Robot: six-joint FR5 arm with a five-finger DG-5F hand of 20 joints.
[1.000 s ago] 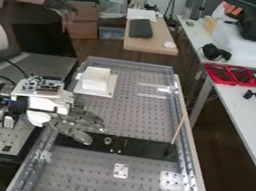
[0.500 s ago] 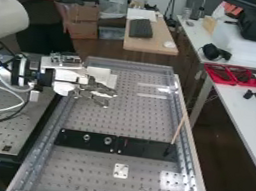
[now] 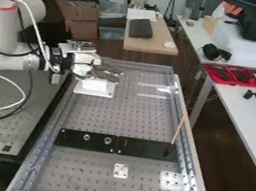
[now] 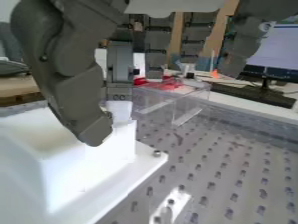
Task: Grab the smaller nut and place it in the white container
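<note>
Smaller nut: we cannot tell where it lies, nor whether the dark grey hand (image 3: 84,64) is open or closed. The hand hangs, as far as we can judge, over the smooth, boxy white container (image 3: 96,83). Under the container we see a flat white base (image 3: 93,93); around it, perforated bench (image 3: 103,113). Nearer us than the container, a flat black bar (image 3: 145,148) carries the ring-shaped larger nut (image 3: 86,137) and bearing (image 3: 108,140).

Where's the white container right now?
In the high view, the white container sits on the perforated bench near its far left corner, close by the robot's dark grey hand.
</note>
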